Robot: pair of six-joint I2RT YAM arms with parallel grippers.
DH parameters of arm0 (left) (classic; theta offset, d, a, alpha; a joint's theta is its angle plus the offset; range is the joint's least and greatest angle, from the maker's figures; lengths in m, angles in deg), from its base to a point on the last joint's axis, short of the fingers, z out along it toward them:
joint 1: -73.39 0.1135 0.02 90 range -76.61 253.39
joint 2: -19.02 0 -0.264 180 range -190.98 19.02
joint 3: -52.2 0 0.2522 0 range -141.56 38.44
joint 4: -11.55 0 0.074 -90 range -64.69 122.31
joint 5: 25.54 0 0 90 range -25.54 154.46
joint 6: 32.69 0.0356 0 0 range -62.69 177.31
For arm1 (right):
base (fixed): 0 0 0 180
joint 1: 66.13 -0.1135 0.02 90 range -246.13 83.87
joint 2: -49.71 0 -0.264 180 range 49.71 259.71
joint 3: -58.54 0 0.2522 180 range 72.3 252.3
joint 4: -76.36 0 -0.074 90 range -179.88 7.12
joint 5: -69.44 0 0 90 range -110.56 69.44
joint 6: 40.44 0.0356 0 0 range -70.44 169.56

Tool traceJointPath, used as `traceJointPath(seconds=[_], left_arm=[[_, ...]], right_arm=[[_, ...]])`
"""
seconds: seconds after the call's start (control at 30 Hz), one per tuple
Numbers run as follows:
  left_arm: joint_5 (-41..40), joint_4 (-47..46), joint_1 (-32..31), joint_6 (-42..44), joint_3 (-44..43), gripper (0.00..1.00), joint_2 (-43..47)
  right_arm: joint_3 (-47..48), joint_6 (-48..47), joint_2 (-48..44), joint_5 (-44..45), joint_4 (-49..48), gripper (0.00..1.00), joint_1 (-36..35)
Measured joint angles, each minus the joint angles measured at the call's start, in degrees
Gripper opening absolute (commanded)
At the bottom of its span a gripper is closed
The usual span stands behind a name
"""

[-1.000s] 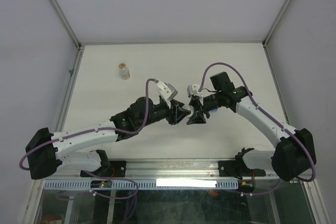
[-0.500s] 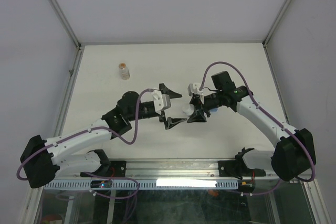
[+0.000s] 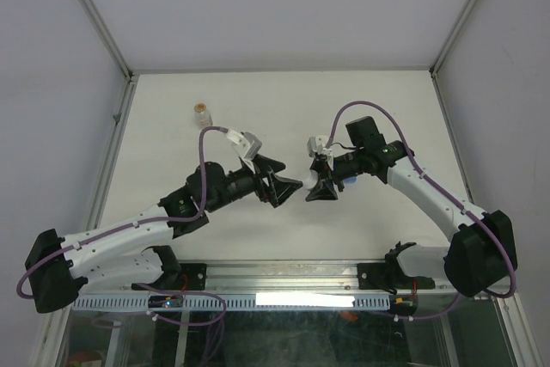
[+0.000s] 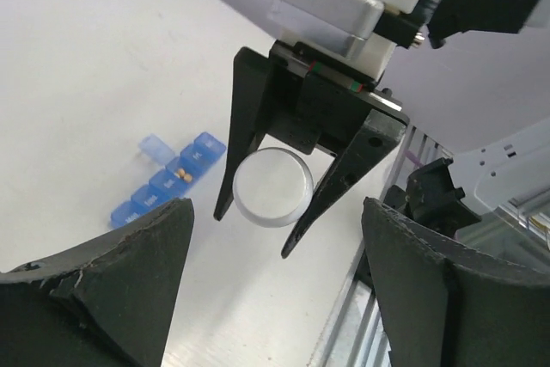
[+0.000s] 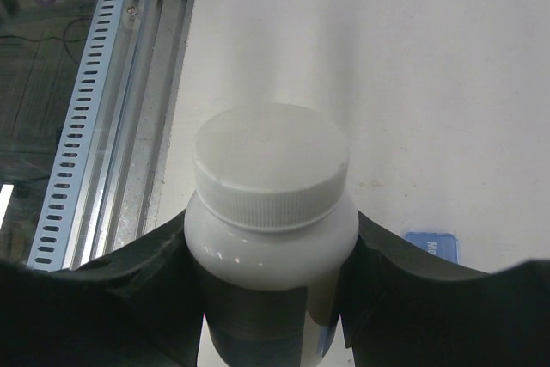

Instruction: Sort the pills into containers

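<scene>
Broadly, the white desk [image 3: 172,169] carries little: both arms reach in from its near edge and meet around its middle. The left gripper [image 3: 279,185] has its claw spread wide with nothing between the fingers, and it points straight at the right gripper [image 3: 316,186]. The right claw is clamped on a white bottle [image 5: 271,229], held above the desk and tipped on its side so the screw cap [image 4: 273,186] faces the left arm.

A small clear bottle [image 3: 203,115] with tan contents stands alone toward the far-left corner, well apart from both arms.

The blue pill organiser [image 4: 163,185] lies flat near the middle of the desk, under the right gripper, so the overhead view barely shows it. The left wrist view shows one lid flipped up partway along the strip and a tan pill [image 4: 182,176] in a compartment beside it; what the other compartments hold I cannot tell.

By my reading, sorting has barely begun. The cap is still on the white bottle, so uncapping looks like the step in hand, with pouring and distributing the pills left to do.
</scene>
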Motion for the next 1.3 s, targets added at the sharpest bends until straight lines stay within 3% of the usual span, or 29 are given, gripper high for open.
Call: traceJointPath(seconds=[0.17, 0.53, 0.67, 0.77, 0.93, 1.03, 1.07, 1.13, 1.23, 1.3], left_arm=[[-9.0, 8.4, -5.9, -2.5, -7.3, 0.72, -6.1], [-12.6, 14.2, -6.7, -2.8, -12.7, 0.56, -13.0], [-12.4, 15.2, -6.7, -2.7, -13.7, 0.41, -14.2], [-11.7, 15.4, -6.7, -2.4, -14.7, 0.21, -15.1], [-8.5, 14.7, -6.3, 2.0, -14.6, 0.12, -15.3], [-3.5, 12.2, -5.2, 9.0, -13.1, 0.21, -14.8], [-1.5, 11.3, -4.7, 11.7, -12.2, 0.31, -14.4], [2.1, 9.6, -3.7, 15.8, -10.5, 0.69, -13.3], [5.8, 7.9, -1.4, 17.2, -8.4, 0.93, -11.5], [6.6, 6.3, 0.2, 15.9, -6.7, 0.97, -9.6]], right_arm=[[0.0, 0.0, 0.0, 0.0, -0.2, 0.0, 0.0], [0.0, 0.0, 0.0, 0.0, -0.2, 0.0, 0.0], [0.0, 0.0, 0.0, 0.1, -0.2, 0.0, 0.0], [0.0, 0.0, 0.0, 0.4, -0.2, 0.0, 0.2], [0.0, -0.1, 0.0, 0.6, -0.1, 0.0, 0.3], [0.0, -0.3, 0.0, 0.6, 0.0, 0.0, 0.3], [0.0, -0.5, 0.0, 0.5, 0.2, 0.0, 0.3], [0.0, -0.7, 0.0, 0.2, 0.3, 0.0, 0.1], [0.0, -0.4, 0.0, 0.0, 0.1, 0.0, -0.1], [0.0, -0.4, 0.0, 0.0, 0.1, 0.0, 0.0]])
